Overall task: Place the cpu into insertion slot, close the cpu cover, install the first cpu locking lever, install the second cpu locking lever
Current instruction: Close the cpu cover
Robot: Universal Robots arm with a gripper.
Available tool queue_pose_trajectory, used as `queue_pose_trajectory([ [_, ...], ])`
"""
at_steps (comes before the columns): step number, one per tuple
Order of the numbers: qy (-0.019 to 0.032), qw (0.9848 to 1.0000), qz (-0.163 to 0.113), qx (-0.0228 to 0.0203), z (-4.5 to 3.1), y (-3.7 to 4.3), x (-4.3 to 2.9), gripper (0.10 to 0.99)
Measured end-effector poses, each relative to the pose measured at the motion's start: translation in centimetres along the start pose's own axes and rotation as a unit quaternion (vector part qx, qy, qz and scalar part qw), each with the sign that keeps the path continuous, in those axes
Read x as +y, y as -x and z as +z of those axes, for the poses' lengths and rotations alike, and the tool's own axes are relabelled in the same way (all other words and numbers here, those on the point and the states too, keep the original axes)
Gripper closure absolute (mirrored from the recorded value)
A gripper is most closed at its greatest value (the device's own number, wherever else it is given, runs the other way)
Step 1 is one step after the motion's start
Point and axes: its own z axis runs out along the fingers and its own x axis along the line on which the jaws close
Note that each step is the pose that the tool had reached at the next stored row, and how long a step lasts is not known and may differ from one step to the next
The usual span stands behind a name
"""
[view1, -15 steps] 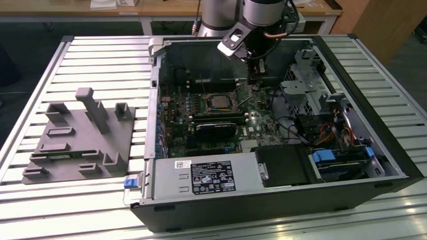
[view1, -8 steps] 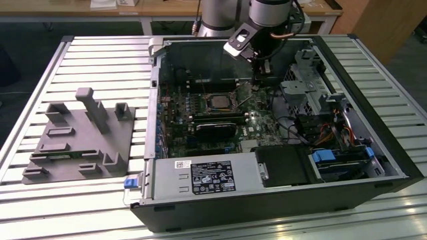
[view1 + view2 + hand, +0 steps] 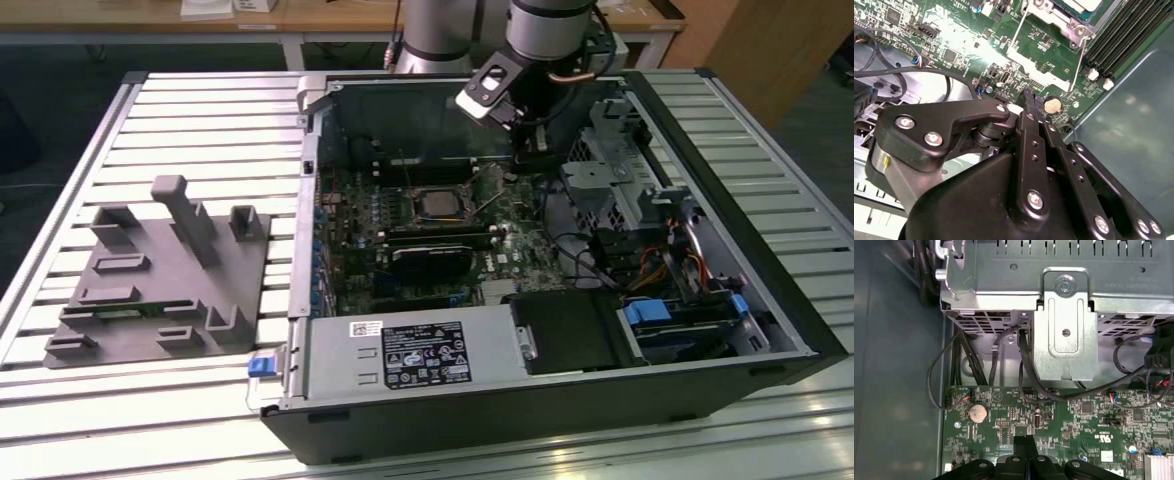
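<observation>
Pincer (image 3: pixel 1028 96) pressed together, holding nothing, tip low over the green board (image 3: pixel 1079 415). Just ahead of the tip is a thin wire locking lever (image 3: pixel 1080 62); it looks unlatched, not sure. Farther ahead, the cpu (image 3: pixel 1076 4) sits in the insertion slot (image 3: pixel 434 204), and the cpu cover (image 3: pixel 1056 19) seems down. Judged: placing and closing done, levers left.

Grey fixture (image 3: pixel 160 275) on slatted table (image 3: pixel 200 115); coin battery (image 3: pixel 977 413).

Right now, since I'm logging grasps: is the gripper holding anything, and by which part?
Nothing is held: the gripper is shut, fingertips pressed together and empty, close to the green circuit board.
</observation>
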Motion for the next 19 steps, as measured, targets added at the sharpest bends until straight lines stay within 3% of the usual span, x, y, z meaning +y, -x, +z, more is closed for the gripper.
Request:
queue_pose_trajectory([
  [10, -0.0088, 1.0000, 0.000, 0.0000, 1.75, 0.04, 0.32, 0.980],
  [17, -0.0098, 1.0000, 0.000, 0.0000, 1.79, 0.05, 0.32, 0.980],
  [19, -0.0142, 0.9999, 0.000, 0.0001, 1.80, 0.05, 0.33, 0.980],
])
